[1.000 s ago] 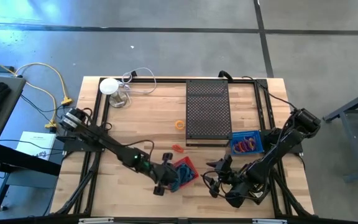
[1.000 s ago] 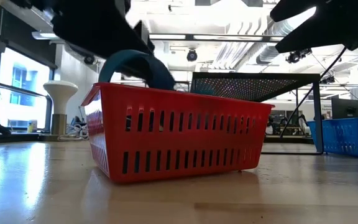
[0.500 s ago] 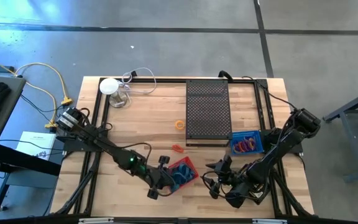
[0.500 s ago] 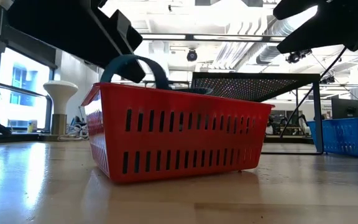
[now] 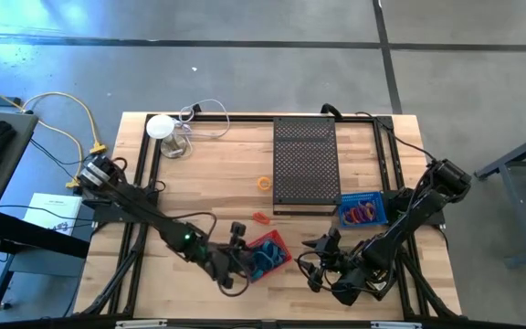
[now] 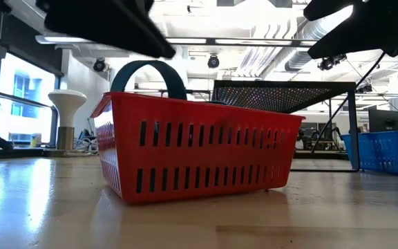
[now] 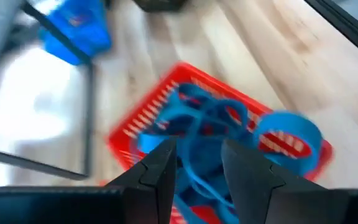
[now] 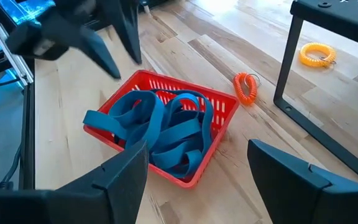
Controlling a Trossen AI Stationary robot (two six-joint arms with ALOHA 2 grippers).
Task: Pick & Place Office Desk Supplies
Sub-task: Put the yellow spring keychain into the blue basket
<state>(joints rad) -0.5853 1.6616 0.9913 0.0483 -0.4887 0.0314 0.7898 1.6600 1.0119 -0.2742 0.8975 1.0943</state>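
Red slotted basket [image 8: 166,134] holds blue bands [image 8: 160,127]; orange coil [image 8: 245,88]; yellow coil [image 8: 317,54]; black perforated tray [image 5: 305,163].

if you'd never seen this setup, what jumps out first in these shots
The red basket near the table's front edge, heaped with wide blue elastic bands, one loop arching above its rim. The left gripper hangs just beside it, fingers apart and empty, while the open right gripper waits on the basket's other side. Behind stand the black perforated tray and a small blue basket of coloured loops.
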